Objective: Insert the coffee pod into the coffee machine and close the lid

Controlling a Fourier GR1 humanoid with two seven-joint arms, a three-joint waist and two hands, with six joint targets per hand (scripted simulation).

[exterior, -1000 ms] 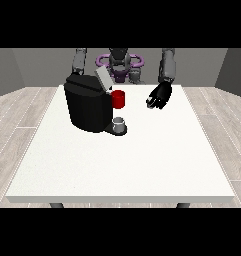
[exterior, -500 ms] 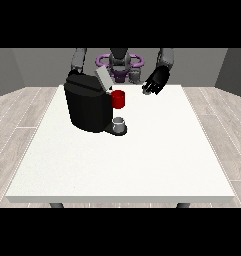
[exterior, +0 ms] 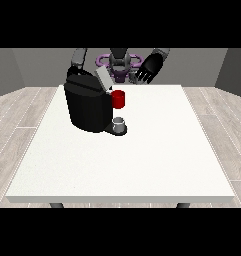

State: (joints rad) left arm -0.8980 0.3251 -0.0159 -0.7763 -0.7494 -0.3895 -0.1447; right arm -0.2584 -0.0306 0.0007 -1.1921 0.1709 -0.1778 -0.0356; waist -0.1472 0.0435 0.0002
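Above the counter's (exterior: 142, 160) far edge, my hand at the view's right (exterior: 148, 67) is closed around the coffee pod, carrying it. The coffee machine (exterior: 87, 102) stands well off towards the view's left, a grey thing (exterior: 120, 122) at its base.

From the hand (exterior: 149, 68) at the view's right, raised over the table's (exterior: 142, 160) far edge, the machine (exterior: 88, 104) stands down and to the view's left on the table — a lid (exterior: 103, 79) tilted up on top, a grey thing (exterior: 120, 123) at its base.
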